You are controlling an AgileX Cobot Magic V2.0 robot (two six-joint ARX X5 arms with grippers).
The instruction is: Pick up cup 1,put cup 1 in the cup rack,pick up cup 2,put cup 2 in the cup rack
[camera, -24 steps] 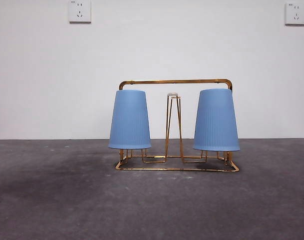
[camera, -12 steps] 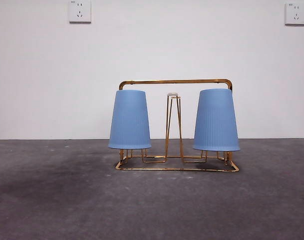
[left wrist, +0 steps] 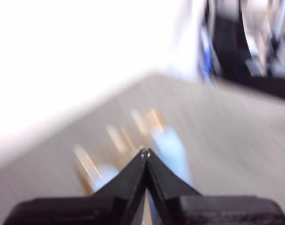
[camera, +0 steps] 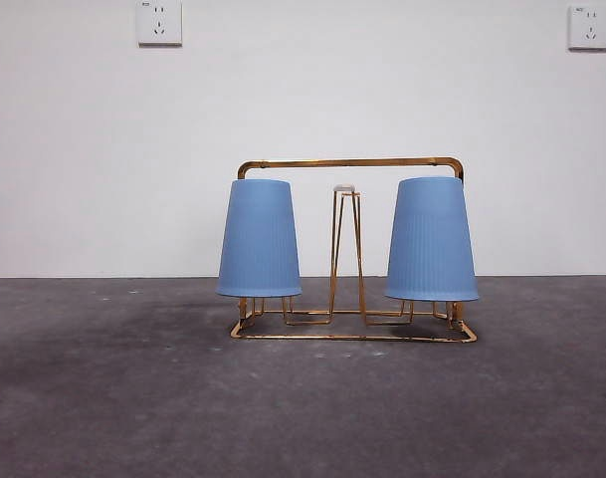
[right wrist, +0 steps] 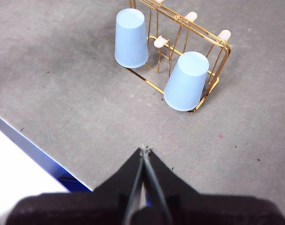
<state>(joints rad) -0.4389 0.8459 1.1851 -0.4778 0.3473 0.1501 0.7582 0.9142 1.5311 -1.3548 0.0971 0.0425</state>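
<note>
The cup rack (camera: pixel 352 249), a gold wire frame with an arched handle, stands on the grey table (camera: pixel 113 398) before a white wall (camera: pixel 103 149) bearing two sockets (camera: pixel 159 22). Two blue cups sit inverted over its prongs: one cup (camera: pixel 259 239) at the left end in the front view, the other cup (camera: pixel 431 240) at the right end, with a bare pale-tipped prong (camera: pixel 345 189) between them. The right gripper (right wrist: pixel 144 150) hangs well apart from the rack, jaws together and empty. The left gripper (left wrist: pixel 145 152), in a blurred view, likewise has its jaws closed on nothing
</note>
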